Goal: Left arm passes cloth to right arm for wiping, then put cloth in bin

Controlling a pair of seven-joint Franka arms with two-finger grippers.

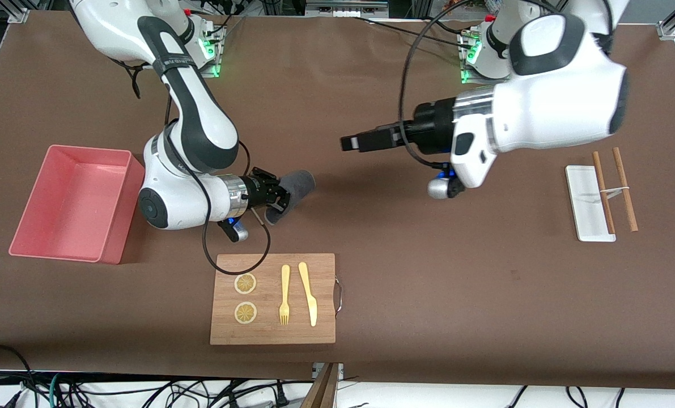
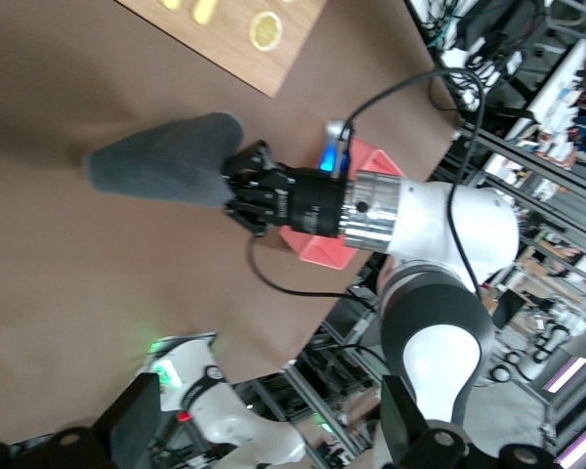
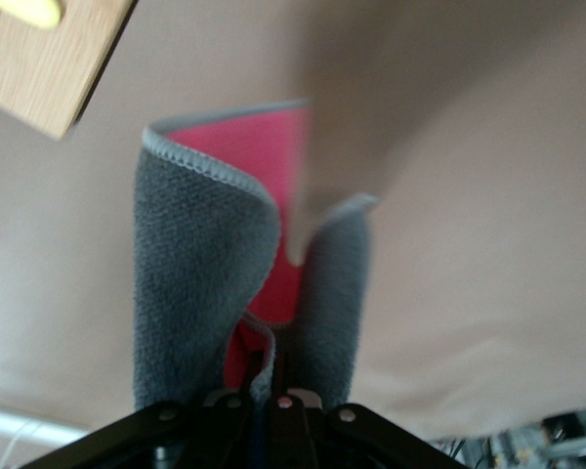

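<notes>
1. I see the right arm [image 1: 192, 122] reaching low over the brown table [image 1: 428, 283] from its base at the top of the front view, its black two-finger gripper [image 1: 277, 195] pointing toward 3 o'clock in that view.
2. Its fingers are closed tight on the dark grey soft cloth with a thin paler hem [image 1: 297, 184]. The cloth sticks out from the fingertips as a folded bundle; the right wrist view [image 3: 215, 293] shows its two flaps hanging from the clamped fingers.
3. The held cloth is over bare table, at about 12 o'clock from the rectangular wooden board [image 1: 273, 299].
4. The salmon-pink rectangular plastic bin [image 1: 116, 249] sits toward the right arm's end of the table, just beside that arm's wrist.
5. The left arm [image 1: 552, 107] hangs in the air over the middle of the table, its black gripper [image 1: 348, 141] aimed toward 9 o'clock at the cloth but well apart from it. Its fingers are wide open.
6. On the board lie two lemon slices [image 1: 245, 297], a pale yellow fork [image 1: 284, 294] and a matching knife [image 1: 308, 293].
7. Toward the left arm's end sits a small white flat tray [image 1: 584, 204] with two brown wooden sticks [image 1: 614, 190] along its right side.
</notes>
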